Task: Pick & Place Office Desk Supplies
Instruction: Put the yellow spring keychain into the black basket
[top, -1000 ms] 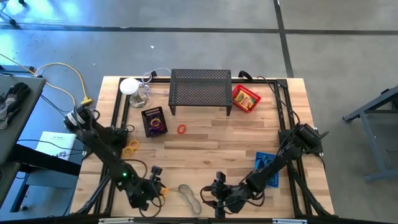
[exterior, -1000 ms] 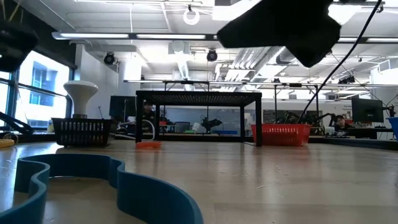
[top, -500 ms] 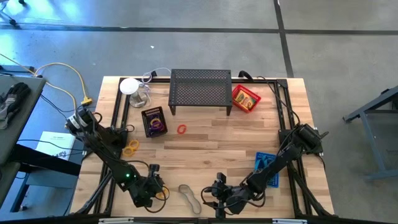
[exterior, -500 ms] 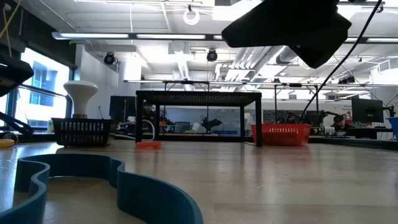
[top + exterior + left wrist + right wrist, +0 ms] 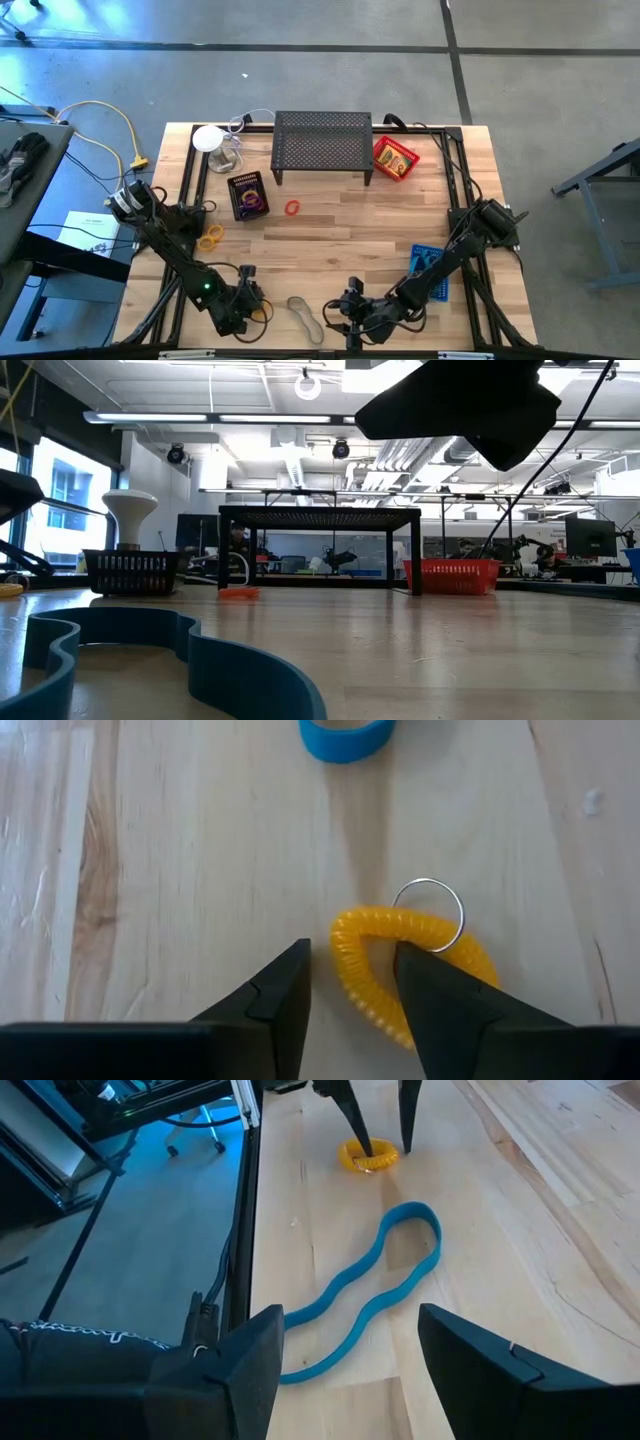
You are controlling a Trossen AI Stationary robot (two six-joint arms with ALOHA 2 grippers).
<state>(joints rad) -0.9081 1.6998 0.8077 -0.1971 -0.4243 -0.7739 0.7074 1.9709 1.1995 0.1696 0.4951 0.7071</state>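
Left gripper [image 5: 350,1005] is down at the tabletop's front edge, fingers parted narrowly around one side of the yellow coil ring [image 5: 415,965]. Right gripper [image 5: 345,1365] hovers spread wide near the blue loop [image 5: 375,1285].

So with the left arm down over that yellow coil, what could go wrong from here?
1. The left gripper has its jaws open astride one side of the yellow coil, so closing may pinch only that edge and let it slip.
2. A metal key ring hangs off the coil and might snag or swing.
3. The blue band lies close by, beside the right gripper, and could get dragged.
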